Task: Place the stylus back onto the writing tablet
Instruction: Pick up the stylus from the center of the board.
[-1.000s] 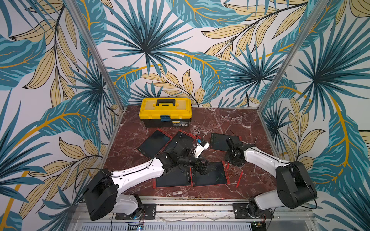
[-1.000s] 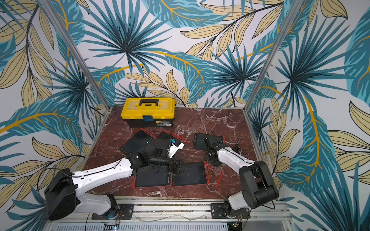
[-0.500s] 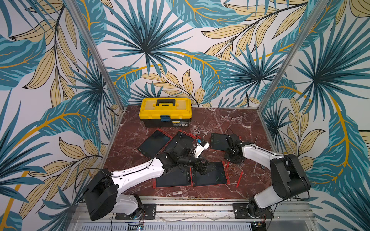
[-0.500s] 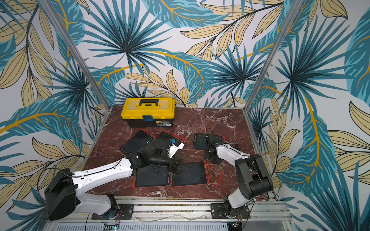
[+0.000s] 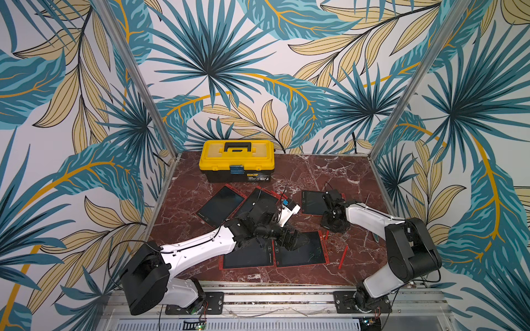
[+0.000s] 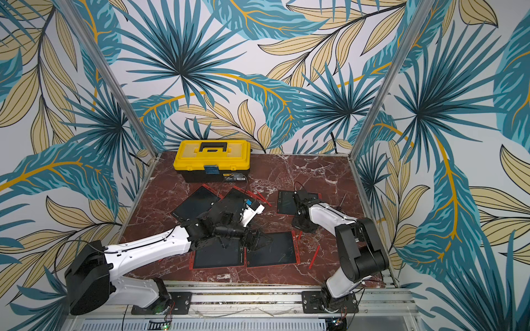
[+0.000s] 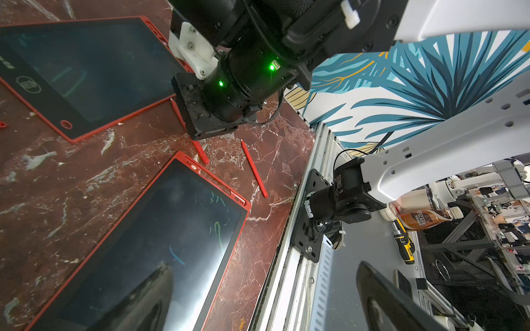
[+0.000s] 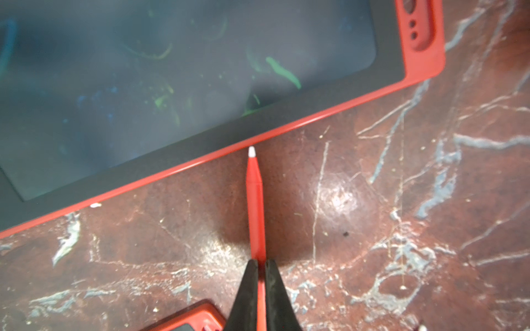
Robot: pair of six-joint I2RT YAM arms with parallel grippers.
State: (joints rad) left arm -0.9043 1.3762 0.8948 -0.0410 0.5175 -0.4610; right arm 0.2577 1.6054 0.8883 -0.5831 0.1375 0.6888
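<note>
My right gripper is shut on a red stylus with a white tip, low over the marble floor. The tip almost touches the red edge of a writing tablet with faint green scribbles. In both top views this gripper points down between the back right tablet and the front right tablet. My left gripper is open and holds nothing. It hovers over the front tablets.
A second red stylus lies loose on the floor at the front right. Several red-framed tablets lie about, among them one at the back left and one at the front left. A yellow toolbox stands at the back.
My right gripper's fingers have closed tighter on the stylus, and the right arm's elbow has shifted slightly. The left arm has not moved.
</note>
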